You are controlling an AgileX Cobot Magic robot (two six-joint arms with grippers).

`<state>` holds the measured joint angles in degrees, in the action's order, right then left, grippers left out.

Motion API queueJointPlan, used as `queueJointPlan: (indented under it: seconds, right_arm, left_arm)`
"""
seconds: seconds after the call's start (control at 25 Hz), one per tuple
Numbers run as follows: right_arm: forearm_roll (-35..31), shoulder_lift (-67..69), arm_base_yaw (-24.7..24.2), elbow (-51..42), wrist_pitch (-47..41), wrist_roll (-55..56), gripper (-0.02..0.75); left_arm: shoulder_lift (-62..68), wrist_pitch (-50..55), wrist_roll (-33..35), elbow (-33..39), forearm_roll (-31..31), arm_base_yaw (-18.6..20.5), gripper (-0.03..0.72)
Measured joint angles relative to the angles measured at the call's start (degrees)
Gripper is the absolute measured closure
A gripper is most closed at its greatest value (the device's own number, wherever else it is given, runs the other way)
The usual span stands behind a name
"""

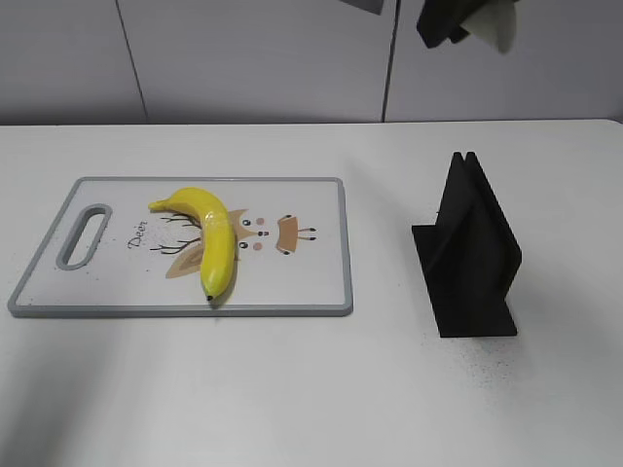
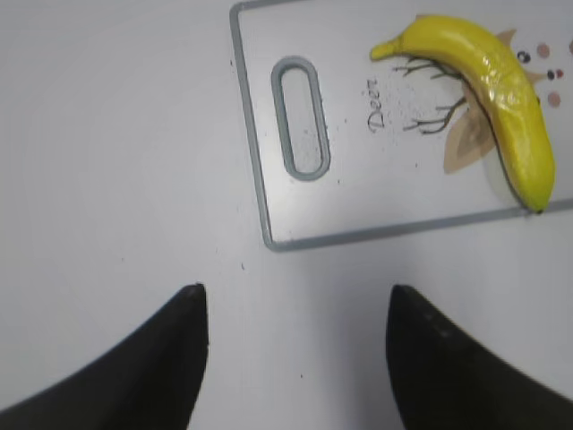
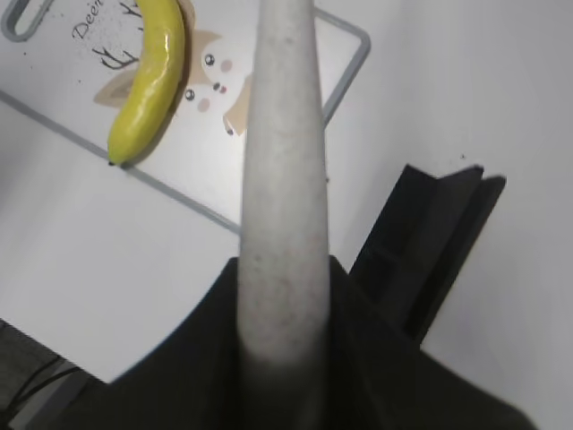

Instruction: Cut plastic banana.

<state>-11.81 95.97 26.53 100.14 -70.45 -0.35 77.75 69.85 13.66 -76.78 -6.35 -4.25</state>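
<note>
The plastic banana [image 1: 209,238] lies whole on a white cutting board [image 1: 302,282] with a grey rim and a deer drawing, its dark tip toward the front edge. It also shows in the left wrist view [image 2: 501,90] and the right wrist view [image 3: 148,85]. My left gripper [image 2: 295,300] is open and empty over bare table in front of the board's [image 2: 358,197] handle end. My right gripper [image 3: 282,269] is shut on a pale grey-white knife [image 3: 282,179], held high above the table; in the exterior view the gripper [image 1: 448,24] and knife [image 1: 501,29] show at the top edge.
A black knife stand [image 1: 472,253] sits on the white table to the right of the board, empty; it also shows in the right wrist view [image 3: 430,242]. A grey wall runs behind the table. The table's edge shows at lower left of the right wrist view.
</note>
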Motion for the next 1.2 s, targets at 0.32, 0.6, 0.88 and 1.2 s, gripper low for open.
queueJointPlan:
  seconds: [0.32, 0.6, 0.88, 1.2]
  right_arm:
    - [0.45, -11.78, 0.0, -17.76, 0.2, 6.22, 0.577]
    - [1.78, -20.84, 0.0, -29.58, 5.16, 12.79, 0.577]
    - [3.52, -26.83, 0.0, -38.25, 9.15, 16.68, 0.577]
    - [7.77, -27.77, 0.0, -43.26, 12.83, 21.73, 0.577]
  left_arm:
    - [-13.83, 0.0, -0.05, 15.66, 0.23, 0.0, 0.097]
    - [-29.3, 0.11, -0.05, 28.71, 0.29, 0.0, 0.099]
    - [-45.0, -0.59, -0.05, 37.74, 0.29, 0.0, 0.099]
    - [-61.85, -3.03, -0.2, 45.1, 0.29, 0.0, 0.099]
